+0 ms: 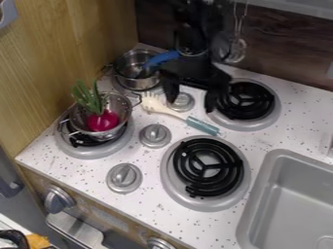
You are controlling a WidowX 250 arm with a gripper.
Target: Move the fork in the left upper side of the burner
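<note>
The black gripper [192, 98] hangs over the back middle of the stovetop, its two fingers spread apart and open. Below and in front of it lies the fork [170, 113], with cream tines toward the left and a teal handle toward the right. The handle's end lies between the back right burner [244, 100] and the front right burner [208, 167]. I see nothing held between the fingers.
A metal strainer [118, 105] with a red and green toy vegetable [102, 120] sits on the left burner. Behind it stands a pot [138, 80] with a blue-handled utensil [161, 58]. Knobs [155, 135] dot the middle; a grey sink [290, 204] lies right.
</note>
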